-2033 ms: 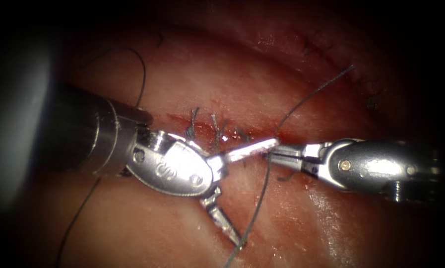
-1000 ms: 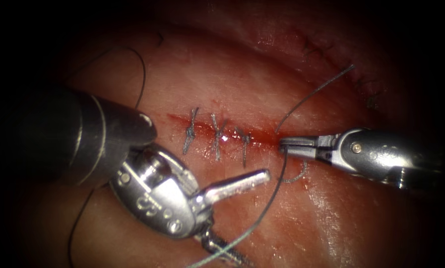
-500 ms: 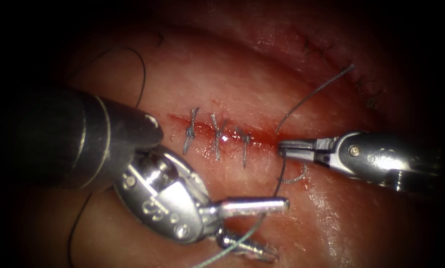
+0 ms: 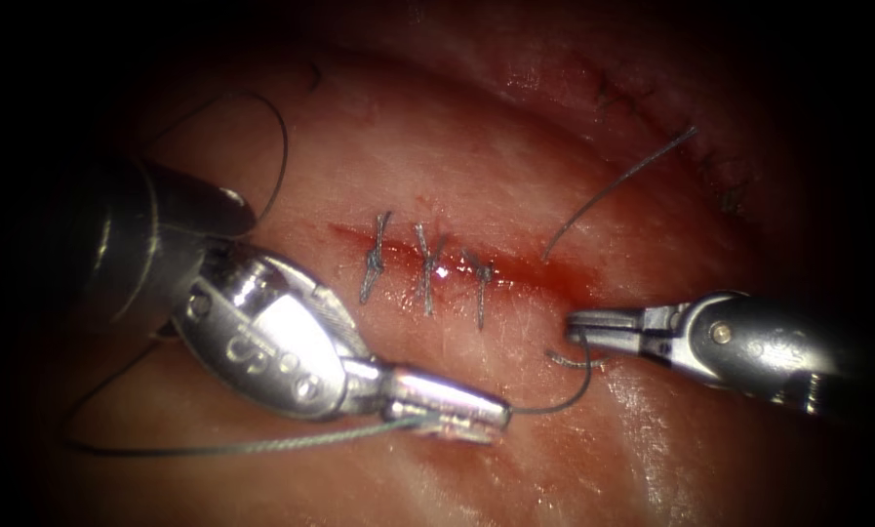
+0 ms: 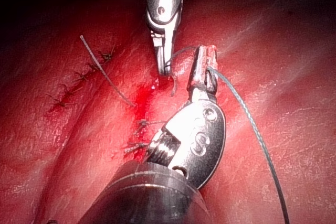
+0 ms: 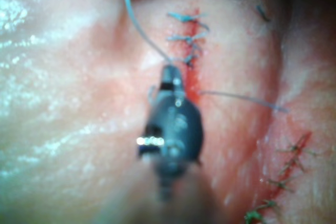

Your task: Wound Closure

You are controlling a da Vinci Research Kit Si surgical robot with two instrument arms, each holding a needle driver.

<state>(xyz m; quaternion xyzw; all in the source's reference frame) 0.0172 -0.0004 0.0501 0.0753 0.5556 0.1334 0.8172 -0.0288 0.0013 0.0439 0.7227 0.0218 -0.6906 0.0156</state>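
The cut runs across the tissue with three tied stitches on its left part. My left tool lies in front of the cut, its jaws shut on the thread. From there the thread curves up to my right tool, whose jaws are shut on it near the cut's right end. A long strand trails left from the left jaws. In the left wrist view the left tool grips the thread beside the right tool. The right tool points at the stitches.
A loose thread end rises from the cut's right end toward the back right. A short thread tail lies under the right jaws. Red fluid pools along the cut. An older stitched line lies off to one side.
The left jaws, open a second ago, have shut on the thread and moved up and left. The right tool has shifted down and right with the thread.
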